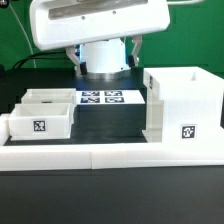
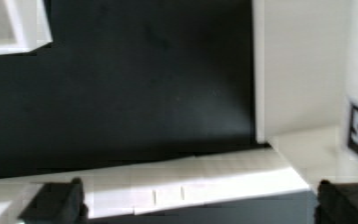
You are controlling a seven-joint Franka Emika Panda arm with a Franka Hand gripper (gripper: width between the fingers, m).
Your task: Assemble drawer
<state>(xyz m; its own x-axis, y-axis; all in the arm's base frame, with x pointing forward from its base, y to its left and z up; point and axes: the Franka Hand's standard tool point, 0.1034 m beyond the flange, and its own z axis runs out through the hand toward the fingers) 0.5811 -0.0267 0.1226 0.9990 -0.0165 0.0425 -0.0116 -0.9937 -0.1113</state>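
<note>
The drawer lies in parts on the black table. The tall open box housing (image 1: 181, 103) stands at the exterior view's right, with a tag on its front. Two shallow trays stand at the exterior view's left, one in front (image 1: 40, 122) and one behind it (image 1: 52, 98). My gripper (image 1: 104, 58) hangs high over the front middle of the table, open and empty, touching no part. In the wrist view my gripper (image 2: 197, 205) shows both dark fingertips (image 2: 51, 200) far apart, with the housing wall (image 2: 311, 70) and a tray corner (image 2: 5, 26) in sight.
The low white border wall (image 1: 110, 156) runs along the table's front edge and also shows in the wrist view (image 2: 194, 180). The marker board (image 1: 101, 98) lies flat between the trays and the housing. A green backdrop stands behind.
</note>
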